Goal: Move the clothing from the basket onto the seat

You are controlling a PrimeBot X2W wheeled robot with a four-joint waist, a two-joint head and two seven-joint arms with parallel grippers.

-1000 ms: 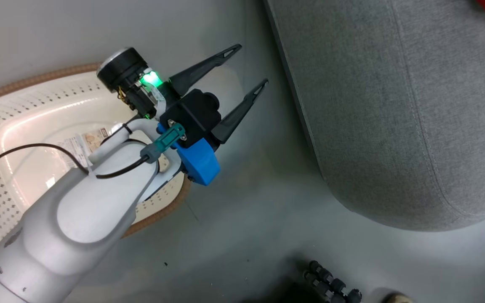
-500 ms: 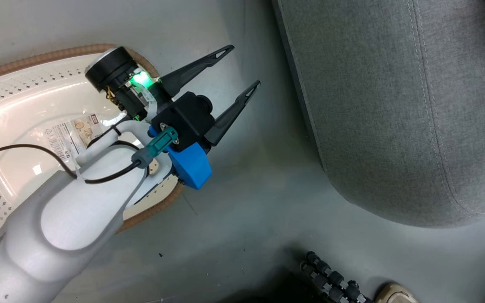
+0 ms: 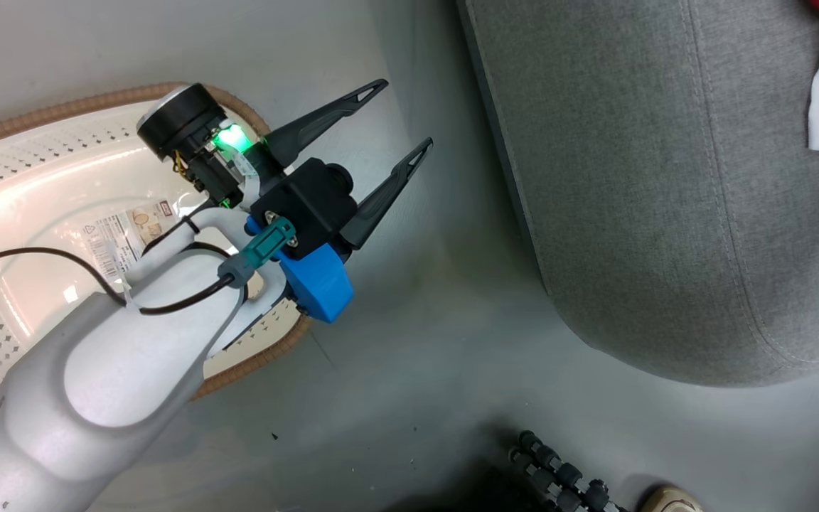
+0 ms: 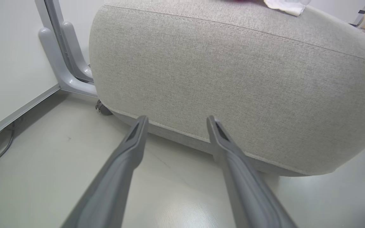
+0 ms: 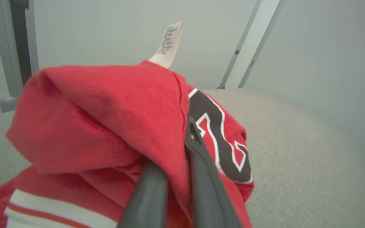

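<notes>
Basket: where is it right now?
In the head view, the basket sits on the floor at the left, partly under the left gripper and its arm, with a strip of floor between it and the seat to its right.

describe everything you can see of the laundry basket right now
The basket is cream-white plastic, rounded, its walls pierced with rows of small holes, its rim a brown woven-look band. It stands upright on the grey floor, left of the seat and apart from it. Its glossy bottom carries a paper label. The left arm reaches over its near right corner, hiding part; contact cannot be told. The picture's left edge cuts it off.
</notes>
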